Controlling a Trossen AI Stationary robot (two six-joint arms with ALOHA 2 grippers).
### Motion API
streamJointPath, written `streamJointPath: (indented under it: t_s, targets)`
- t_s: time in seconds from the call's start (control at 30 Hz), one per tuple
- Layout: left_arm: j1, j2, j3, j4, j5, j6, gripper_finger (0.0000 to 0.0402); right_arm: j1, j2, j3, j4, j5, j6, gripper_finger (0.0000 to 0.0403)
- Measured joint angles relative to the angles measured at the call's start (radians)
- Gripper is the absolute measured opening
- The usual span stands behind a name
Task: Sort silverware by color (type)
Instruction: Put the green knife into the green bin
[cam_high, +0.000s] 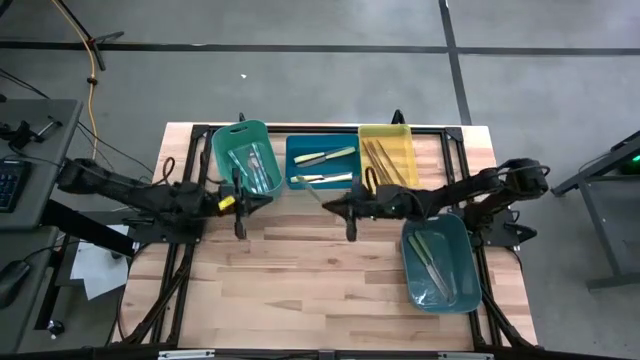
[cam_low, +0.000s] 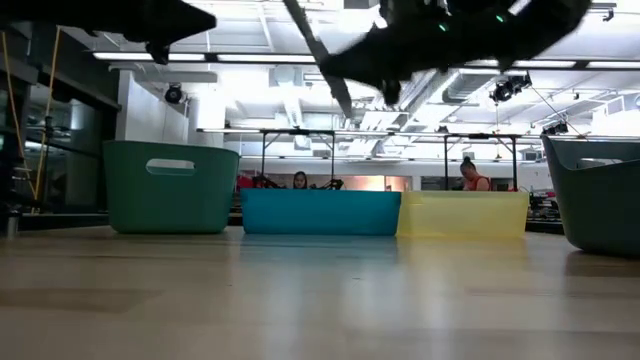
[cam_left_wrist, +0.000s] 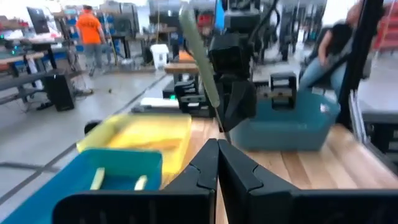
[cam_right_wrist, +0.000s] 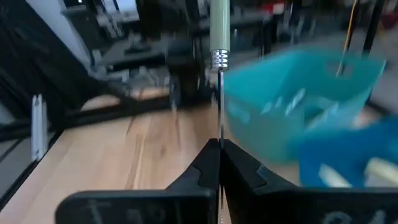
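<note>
silverware sits sorted across four plastic bins on a wooden tabletop (cam_high: 300, 280), with both dark arms raised above the boards in front of them. along the far edge stand a green bin (cam_high: 243, 157) holding clear-handled pieces (cam_high: 257, 168), a blue bin (cam_high: 322, 162) holding pale yellow-handled pieces (cam_high: 325, 156), and a yellow bin (cam_high: 388, 153) holding brownish-handled pieces (cam_high: 381, 160). a teal bin (cam_high: 441, 262) lies nearer, on the robot's right, with pale green-handled pieces (cam_high: 431, 262) inside.

the right gripper (cam_high: 331, 205) hangs over the tabletop just in front of the blue bin, its fingers (cam_right_wrist: 208, 163) pressed together on the thin metal end of a pale green-handled utensil (cam_right_wrist: 219, 28), which sticks out forward from the fingertips; the same utensil (cam_left_wrist: 199, 53) shows tilted in the left wrist view. which kind of utensil it is cannot be told.

the left gripper (cam_high: 262, 201) waits in front of the green bin, facing the right one, its fingers (cam_left_wrist: 205, 165) pressed together on nothing.

in the low view the green, blue and yellow bins line up side by side, and two people (cam_low: 300, 180) sit in the room behind them.
</note>
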Motion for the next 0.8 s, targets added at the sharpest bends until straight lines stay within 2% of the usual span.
streamJointPath:
  t_s: [0.1,0.23,0.8]
  targets:
    - [0.084,-0.003,0.0,0.065,0.11,-0.001,0.0,-0.035,0.0,0.068,0.008,-0.015,-0.078,0.0]
    - [0.145,-0.003,0.001,0.097,0.243,-0.017,0.0,-0.07,-0.001,0.137,0.001,-0.038,-0.096,0.0]
    - [0.149,0.001,0.001,0.124,0.232,-0.05,0.0,-0.079,-0.001,0.148,-0.019,-0.041,-0.121,0.0]
